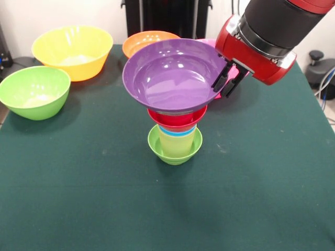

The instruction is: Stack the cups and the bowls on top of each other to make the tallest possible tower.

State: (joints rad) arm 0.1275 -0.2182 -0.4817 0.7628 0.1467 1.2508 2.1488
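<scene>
Crowding the tower [176,130], pink bowl [230,78] behind fingers [229,79] at rim of purple bowl [175,76], orange bowl [146,41] beyond

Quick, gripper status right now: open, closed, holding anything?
Gripper: fingers sit at the rim of the purple bowl on top of the tower; whether they are clamped on it cannot be told.

Tower [175,112] blocks centre — near green table [104,209] lies open.
</scene>
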